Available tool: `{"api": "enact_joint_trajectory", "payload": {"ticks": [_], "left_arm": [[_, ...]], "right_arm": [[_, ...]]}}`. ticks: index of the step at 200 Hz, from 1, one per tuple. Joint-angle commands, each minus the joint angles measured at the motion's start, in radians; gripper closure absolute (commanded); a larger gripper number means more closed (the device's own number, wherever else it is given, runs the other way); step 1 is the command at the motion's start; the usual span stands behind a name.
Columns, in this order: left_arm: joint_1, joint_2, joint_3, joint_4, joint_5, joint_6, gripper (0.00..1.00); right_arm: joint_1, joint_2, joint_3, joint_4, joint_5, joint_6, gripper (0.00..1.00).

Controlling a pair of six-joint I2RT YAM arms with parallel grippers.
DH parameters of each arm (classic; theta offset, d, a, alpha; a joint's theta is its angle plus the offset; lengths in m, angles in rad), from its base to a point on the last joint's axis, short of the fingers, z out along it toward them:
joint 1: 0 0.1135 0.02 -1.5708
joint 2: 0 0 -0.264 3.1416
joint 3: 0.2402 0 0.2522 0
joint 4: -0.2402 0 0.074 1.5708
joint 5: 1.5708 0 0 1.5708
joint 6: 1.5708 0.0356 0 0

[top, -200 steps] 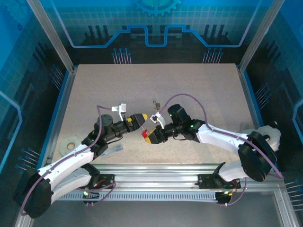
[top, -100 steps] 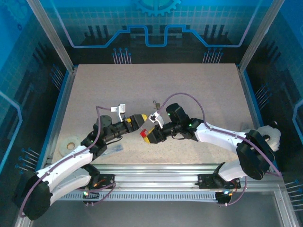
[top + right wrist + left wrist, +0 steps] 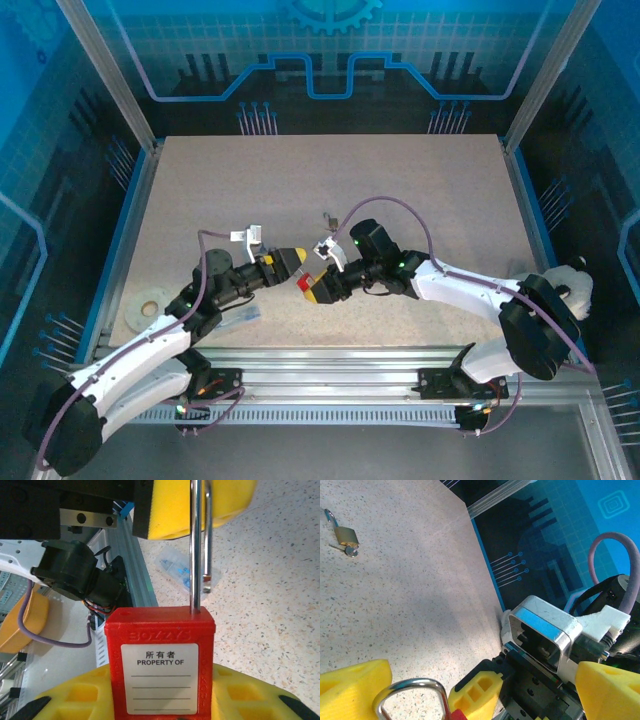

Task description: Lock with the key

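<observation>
At the near tabletop (image 3: 420, 180) edge: plastic packet untouched, red padlock (image 3: 160, 665) held ready
Beside the left arm (image 3: 150, 345) a clear plastic packet lies loose, not picked up; further in, right fingers (image 3: 75, 700) pinch the red padlock's body; left fingers (image 3: 350, 690) stand spread around its raised shackle (image 3: 412, 681); closing the shackle and locking the padlock both remain.

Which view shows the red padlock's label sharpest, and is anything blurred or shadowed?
Right wrist view: red padlock label crisp and evenly lit; the background behind its shackle is softer. Left wrist view: near yellow fingers blurred, a broad soft shadow crosses the table. Top external view: padlock just a small red speck.
</observation>
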Motion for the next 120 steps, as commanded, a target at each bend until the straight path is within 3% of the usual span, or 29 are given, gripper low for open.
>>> {"api": "enact_joint_trajectory", "payload": {"ticks": [1, 62, 120], "left_arm": [[-0.015, -0.032, -0.003, 0.017, 0.047, 0.017, 0.05], [-0.015, -0.050, -0.006, -0.008, 0.042, 0.026, 0.10], [-0.015, -0.070, -0.010, -0.045, 0.031, 0.041, 0.20]], "right_arm": [[0.000, 0.012, 0.032, -0.010, 0.028, -0.005, 1.00], [0.001, 0.009, 0.033, -0.014, 0.030, -0.007, 1.00], [0.001, 0.000, 0.029, -0.017, 0.038, -0.009, 1.00]]}}
